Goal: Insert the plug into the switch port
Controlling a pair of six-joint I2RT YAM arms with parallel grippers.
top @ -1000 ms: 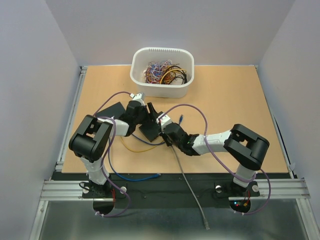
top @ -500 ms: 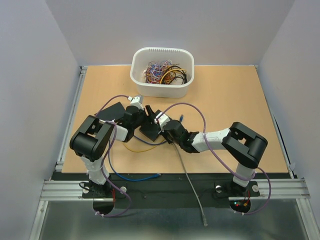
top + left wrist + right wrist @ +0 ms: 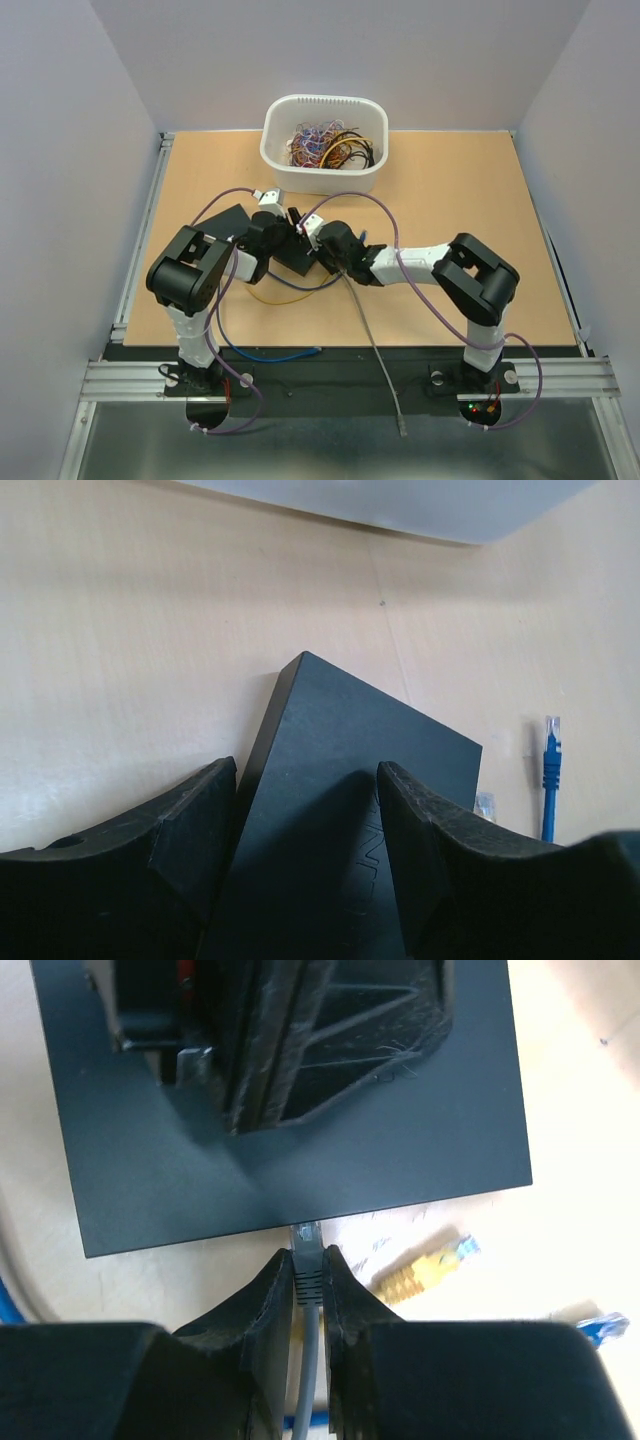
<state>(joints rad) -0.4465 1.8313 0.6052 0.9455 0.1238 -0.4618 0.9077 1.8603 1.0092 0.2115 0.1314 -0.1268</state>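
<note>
Busy ground around the target. A yellow plug (image 3: pixel 412 1273) lies just beside my right gripper (image 3: pixel 307 1258), and a blue plug (image 3: pixel 604 1325) sits farther out to the right. The white basket (image 3: pixel 322 180) of tangled wires stands beyond us at the far side of the table (image 3: pixel 470 210), and a flat black piece (image 3: pixel 226 222) lies off to the left. Nothing sits between plug and switch. My own left gripper (image 3: pixel 305 780) is over the top of the switch (image 3: pixel 280 1150), fingers spread apart across the black lid. Pressing down or only hovering, I cannot tell.

The right wrist view gives the close-up. My right fingers are pinched tight on the grey plug (image 3: pixel 305 1233), its clear tip right up against the switch's near edge. Whether it is inside a port, I cannot tell, because that face is hidden.

The overhead view shows what the wrists miss: the grey cable (image 3: pixel 377 350) trailing back off the table's near edge, and a blue lead (image 3: pixel 275 353) and a yellow lead (image 3: pixel 268 297) loose beside my left arm.

My left arm is folded tight, elbow near its base. My right arm is stretched low, reaching leftward. Both wrists meet mid-table, in front of the basket.
</note>
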